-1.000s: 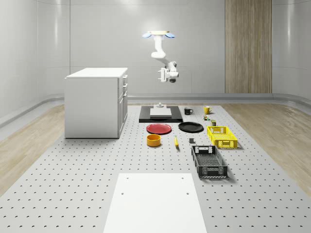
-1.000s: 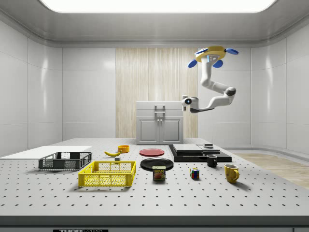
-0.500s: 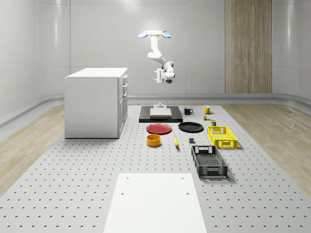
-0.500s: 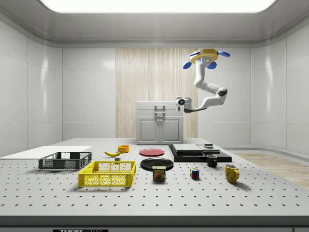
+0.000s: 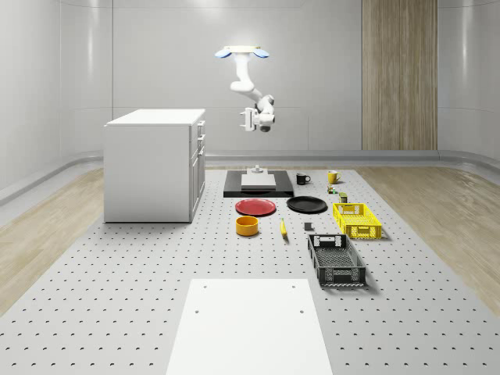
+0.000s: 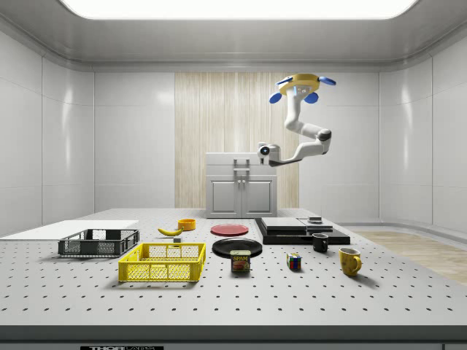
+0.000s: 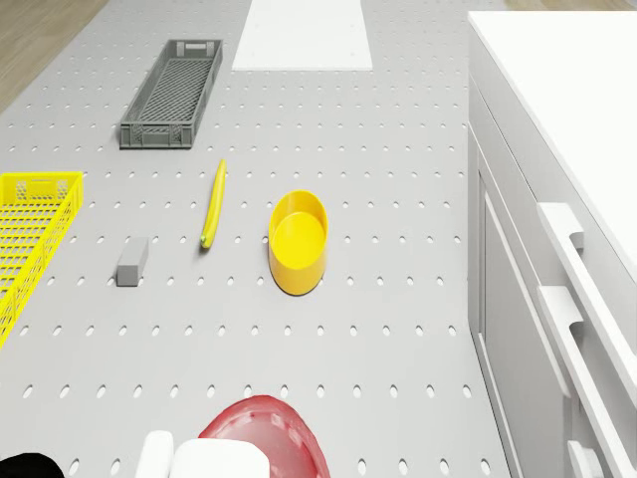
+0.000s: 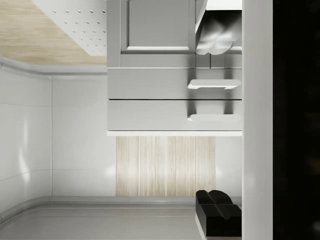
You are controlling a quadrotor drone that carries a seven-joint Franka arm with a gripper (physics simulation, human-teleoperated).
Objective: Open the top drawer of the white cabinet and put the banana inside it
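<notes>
The white cabinet [image 5: 156,164] stands at the whole-scene view's left, its drawers facing right, all closed. The drone [image 5: 241,52] hovers high above the table, right of the cabinet and over the black slab [image 5: 258,187]. Its arm hangs down with the gripper [image 5: 248,121] at about the height of the cabinet's top, a clear gap from the drawer fronts [image 5: 201,134]. In the side view the gripper [image 6: 264,152] lines up with the cabinet's [image 6: 241,186] upper right corner. The wrist view faces the top drawer's handle [image 8: 214,118]. The banana [image 5: 283,227] lies on the table; in the drone view the banana [image 7: 213,203] is beside a yellow bowl [image 7: 298,240].
On the table: a red plate [image 5: 255,207], a black plate [image 5: 306,205], a yellow basket [image 5: 356,219], a grey crate [image 5: 335,259], two mugs [image 5: 303,179], a small grey block [image 7: 131,261] and a white panel [image 5: 246,324] at the front.
Drone and arm have moved toward the whole-scene view's left, bringing the gripper closer to the cabinet's drawer side. The banana and other objects have not moved.
</notes>
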